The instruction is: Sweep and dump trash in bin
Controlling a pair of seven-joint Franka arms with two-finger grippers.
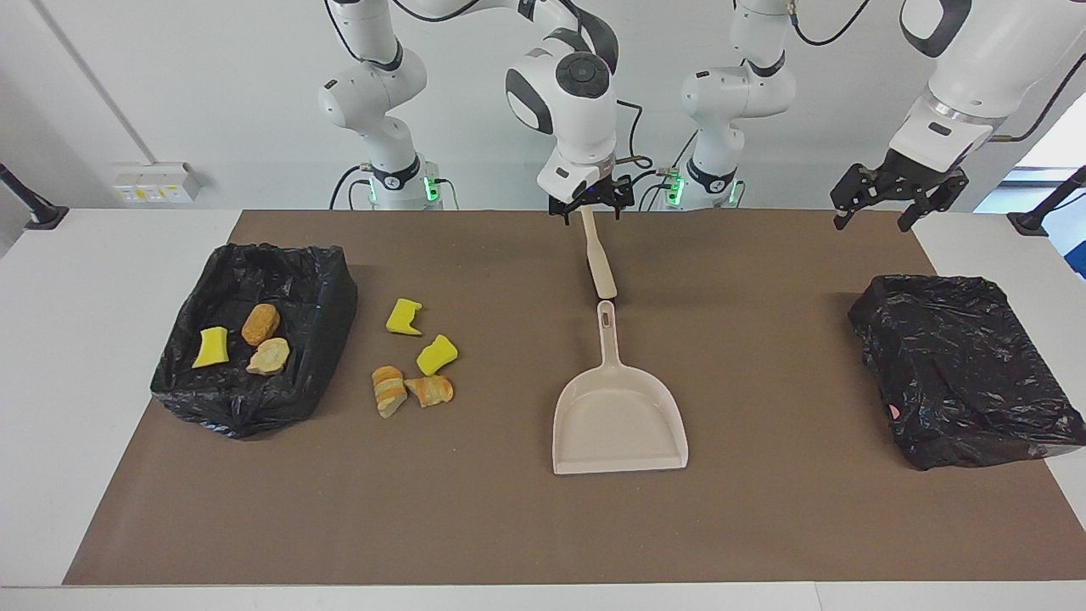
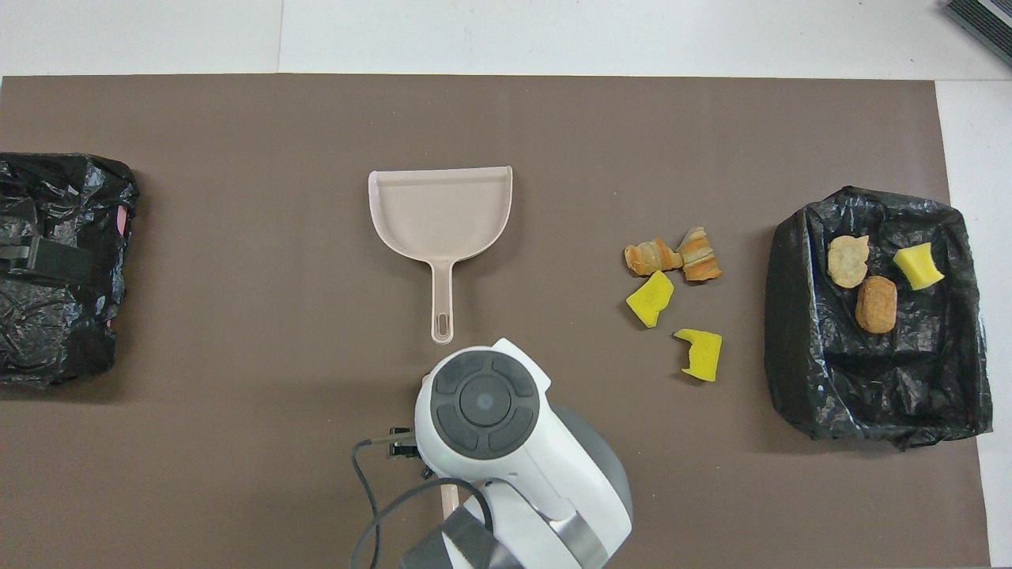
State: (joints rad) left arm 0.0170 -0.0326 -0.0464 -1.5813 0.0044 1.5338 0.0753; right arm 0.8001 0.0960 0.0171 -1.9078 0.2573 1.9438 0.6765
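So, seven bits of trash can be counted. Four lie loose on the brown mat, and three sit in the black bin at the right arm's end of the tabletop.

The loose four are two yellow spongy bits and two stripy bread bits in tan and orange. They are in a small bunch just beside the bin, between it and the dustpan. The yellow ones are nearer to the robots than the stripy ones. One stripy bit lies with its long side running toward the robots. The other lies across, with one end close to the first.

In the bin are one yellow bit, one golden-brown nugget and one pale lump. The nugget and the lump touch.

One beige dustpan lies flat in the middle of the mat. Its handle points at the robots and its wide mouth points away. One brush handle lies nearer to the robots, almost end to end with the dustpan's handle.

A second black bag sits at the left arm's end.

The right tool hangs over the brush handle, spread wide, with nothing in it. The left tool waits up in the air, near the second black bag, spread wide too and holding nothing.
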